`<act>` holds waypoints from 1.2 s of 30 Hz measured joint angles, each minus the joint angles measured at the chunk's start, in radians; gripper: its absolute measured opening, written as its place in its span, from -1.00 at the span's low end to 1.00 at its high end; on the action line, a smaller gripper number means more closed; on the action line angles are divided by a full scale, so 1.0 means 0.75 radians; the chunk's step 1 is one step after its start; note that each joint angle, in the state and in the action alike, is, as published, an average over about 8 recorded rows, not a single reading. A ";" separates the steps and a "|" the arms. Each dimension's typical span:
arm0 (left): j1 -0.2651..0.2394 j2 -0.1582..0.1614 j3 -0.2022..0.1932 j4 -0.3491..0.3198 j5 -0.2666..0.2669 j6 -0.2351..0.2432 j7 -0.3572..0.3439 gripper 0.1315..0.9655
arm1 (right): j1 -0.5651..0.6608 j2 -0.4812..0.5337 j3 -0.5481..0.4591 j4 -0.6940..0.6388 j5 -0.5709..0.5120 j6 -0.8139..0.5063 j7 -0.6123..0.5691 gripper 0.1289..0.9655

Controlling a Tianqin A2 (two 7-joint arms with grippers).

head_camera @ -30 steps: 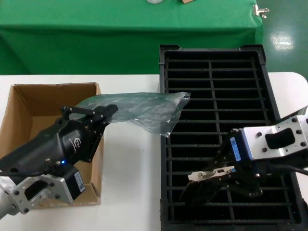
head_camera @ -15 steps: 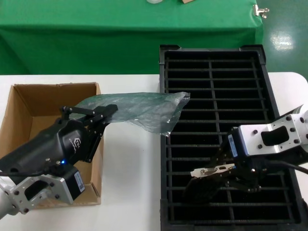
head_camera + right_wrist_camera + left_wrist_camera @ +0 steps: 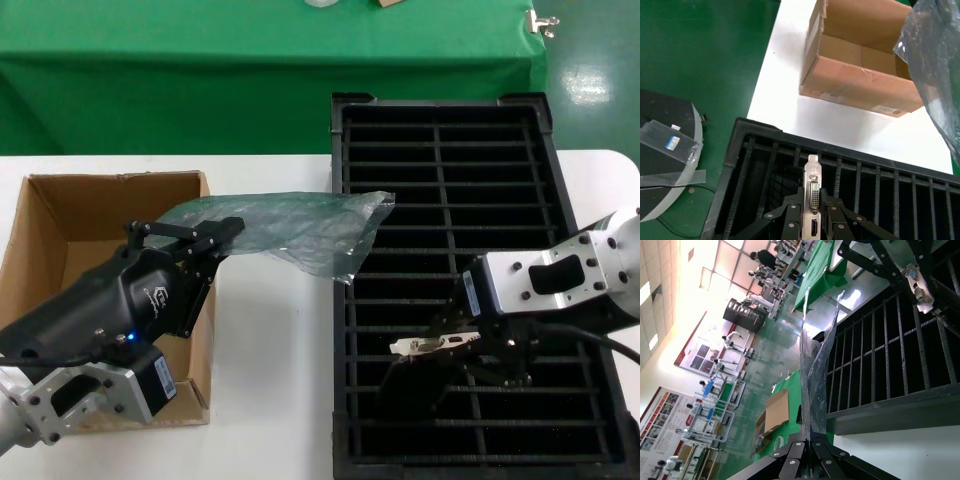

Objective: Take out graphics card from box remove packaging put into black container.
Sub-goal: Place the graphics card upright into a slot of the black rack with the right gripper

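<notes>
My right gripper (image 3: 440, 352) is shut on the graphics card (image 3: 432, 346), silver bracket showing, and holds it low over the left column of slots of the black container (image 3: 545, 180). The right wrist view shows the bracket (image 3: 813, 192) clamped between the fingers (image 3: 790, 215) above the container's ribs (image 3: 875, 185). My left gripper (image 3: 215, 235) is shut on the crinkled grey packaging bag (image 3: 300, 228) and holds it in the air between the brown box (image 3: 60, 215) and the container. In the left wrist view the bag (image 3: 812, 365) rises from the shut gripper (image 3: 810, 440).
A green-covered table (image 3: 200, 70) stands behind the white table (image 3: 270, 400). The box sits at the white table's left, the container at its right. In the right wrist view the box (image 3: 855, 70) lies beyond the container, with green floor and a round grey base (image 3: 665, 155) beside.
My right gripper has moved left and slightly toward the back with the card over the container. The left gripper and bag have not moved.
</notes>
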 joint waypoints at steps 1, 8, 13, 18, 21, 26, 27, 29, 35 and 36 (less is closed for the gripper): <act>0.000 0.000 0.000 0.000 0.000 0.000 0.000 -0.98 | 0.000 -0.002 0.002 -0.002 -0.004 0.000 -0.001 -0.86; 0.000 0.000 0.000 0.000 0.000 0.000 0.000 -0.98 | -0.007 -0.004 0.016 0.012 -0.018 -0.003 0.009 -0.86; 0.000 0.000 0.000 0.000 0.000 0.000 0.000 -0.98 | -0.022 0.001 0.021 0.039 -0.017 -0.009 0.023 -0.86; 0.000 0.000 0.000 0.000 0.000 0.000 0.000 -0.98 | -0.034 0.005 0.011 0.054 -0.012 -0.013 0.027 -0.86; 0.000 0.000 0.000 0.000 0.000 0.000 0.000 -0.98 | -0.041 0.002 0.003 0.057 -0.010 -0.014 0.026 -0.86; 0.000 0.000 0.000 0.000 0.000 0.000 0.000 -0.98 | -0.056 -0.015 -0.009 0.047 -0.013 -0.013 0.015 -0.86; 0.000 0.000 0.000 0.000 0.000 0.000 0.000 -0.98 | -0.059 -0.019 -0.010 0.044 -0.013 -0.012 0.012 -0.86; 0.000 0.000 0.000 0.000 0.000 0.000 0.000 -0.98 | -0.063 -0.027 -0.013 0.038 -0.014 -0.011 0.006 -0.86; 0.000 0.000 0.000 0.000 0.000 0.000 0.000 -0.98 | -0.069 -0.046 -0.023 0.022 -0.011 -0.012 -0.011 -0.86; 0.000 0.000 0.000 0.000 0.000 0.000 0.000 -0.98 | -0.070 -0.049 -0.025 0.019 -0.011 -0.012 -0.013 -0.86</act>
